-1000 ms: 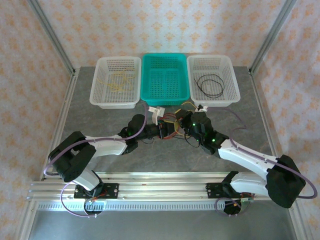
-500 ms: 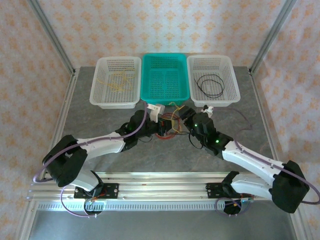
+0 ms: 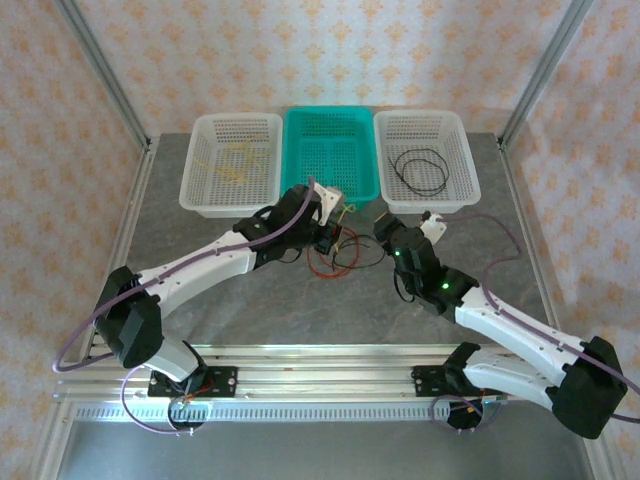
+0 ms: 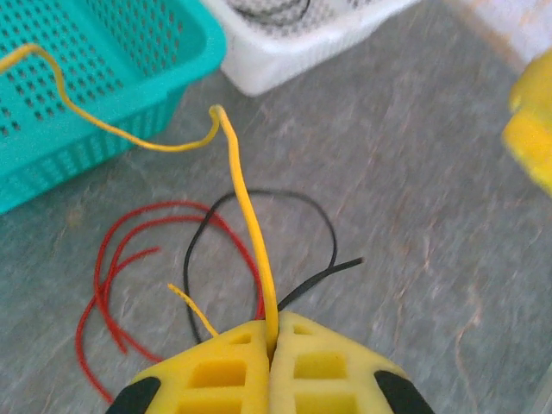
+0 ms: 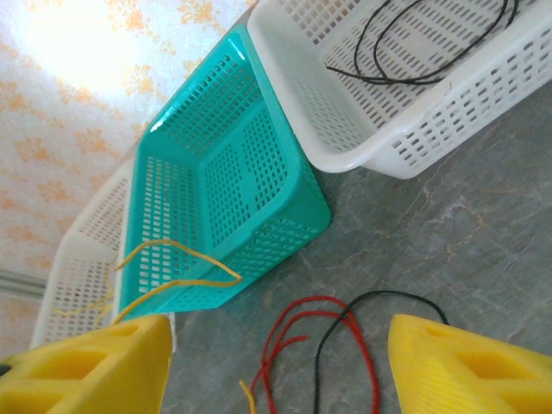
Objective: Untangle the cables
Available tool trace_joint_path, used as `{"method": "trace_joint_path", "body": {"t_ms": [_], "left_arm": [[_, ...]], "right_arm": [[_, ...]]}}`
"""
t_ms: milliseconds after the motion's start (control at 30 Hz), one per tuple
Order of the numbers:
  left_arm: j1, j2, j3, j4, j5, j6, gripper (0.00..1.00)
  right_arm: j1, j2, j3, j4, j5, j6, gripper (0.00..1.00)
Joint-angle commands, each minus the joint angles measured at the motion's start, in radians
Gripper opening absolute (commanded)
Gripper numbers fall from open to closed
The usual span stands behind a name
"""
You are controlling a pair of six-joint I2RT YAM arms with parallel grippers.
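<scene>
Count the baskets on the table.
3, in a row along the far edge: left white basket with yellow cables, teal basket in the middle, right white basket with a black cable. None look hidden.

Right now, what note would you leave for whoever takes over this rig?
Left gripper: jaws shut on the thin yellow cable, lifted by the teal plastic basket.
Right gripper: jaws open, empty.
Thin red cable and thin black cable lie overlapping on the grey table.
Done: yellow cables in left white basket, black one in right white basket.
To do: bin the yellow, separate red and black.
</scene>
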Motion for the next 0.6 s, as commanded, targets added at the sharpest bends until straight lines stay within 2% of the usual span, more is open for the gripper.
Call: {"method": "trace_joint_path", "body": {"t_ms": [0,167,300,367,567], "left_arm": [[0.012,-0.010,0.025,-0.164,0.028,0.087,0.00],[0.065,-0.048,0.001,-0.087,0.208,0.063,0.00],[0.112,-0.068,-0.058,0.016,0.362,0.018,0.00],[0.128,-0.074,-0.095,0.081,0.421,-0.017,0.00],[0.135,-0.076,-0.190,0.342,0.598,-0.177,0.00]], "right_arm": [[0.002,-0.014,-0.010,0.000,0.019,-0.103,0.66],[0.002,0.026,-0.033,0.039,-0.136,-0.224,0.66],[0.001,0.050,-0.048,0.044,-0.229,-0.239,0.68],[0.002,0.050,-0.062,0.044,-0.233,-0.224,0.68],[0.000,0.033,-0.059,-0.041,-0.116,-0.147,0.67]]}}
